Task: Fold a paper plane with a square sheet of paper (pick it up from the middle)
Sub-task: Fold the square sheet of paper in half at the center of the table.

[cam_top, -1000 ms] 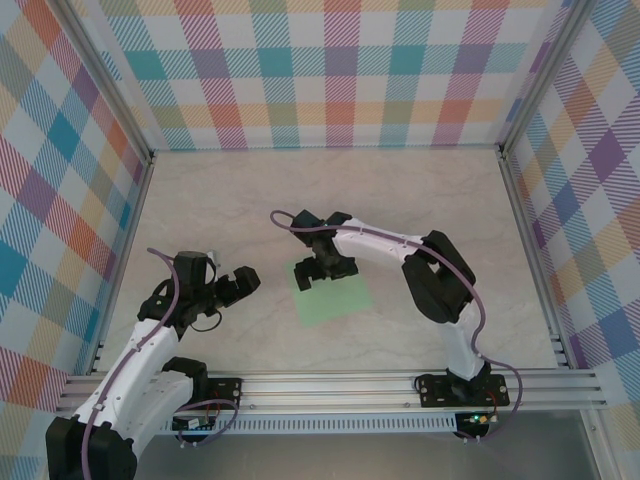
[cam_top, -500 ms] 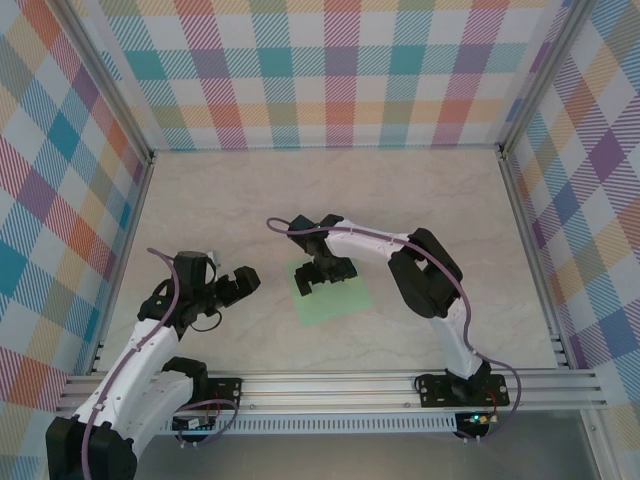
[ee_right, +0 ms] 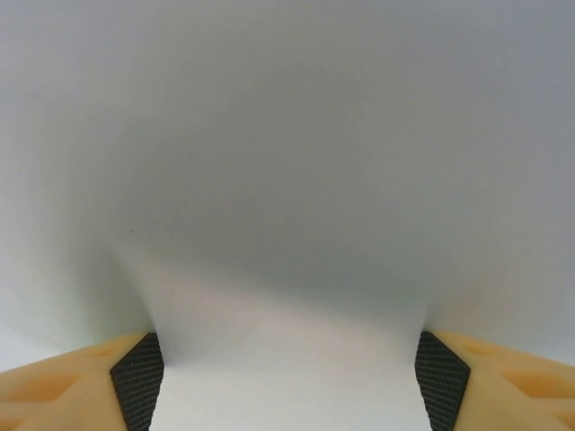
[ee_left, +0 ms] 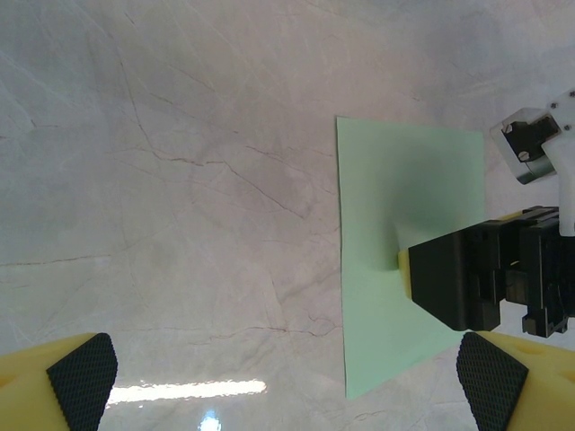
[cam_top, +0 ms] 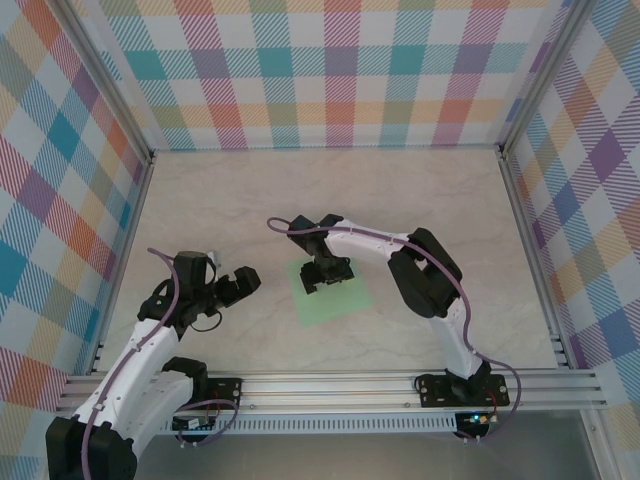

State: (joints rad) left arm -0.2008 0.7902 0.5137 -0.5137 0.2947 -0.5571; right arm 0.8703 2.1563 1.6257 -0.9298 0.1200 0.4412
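Note:
A pale mint-green square sheet of paper [cam_top: 342, 304] lies flat on the marble table, a little left of centre; no paper plane is in view. My right gripper [cam_top: 327, 279] points straight down onto the sheet's upper middle. In the right wrist view its two dark pads [ee_right: 137, 377] stand wide apart, and the sheet [ee_right: 287, 180] rises in a low hump between them. My left gripper [cam_top: 240, 282] hangs open to the left of the sheet, touching nothing. In the left wrist view the sheet [ee_left: 395, 189] lies ahead on the right, with the right gripper [ee_left: 406, 262] pressed on it.
Aluminium rails frame the table, with the front rail [cam_top: 330, 385] by the arm bases. Plaid walls [cam_top: 330, 70] close in the back and both sides. Bare marble [cam_top: 230, 200] surrounds the sheet.
The right gripper has shifted slightly left and settled on the sheet. Its jaws have narrowed, and the paper now humps up between them. The left arm has not moved.

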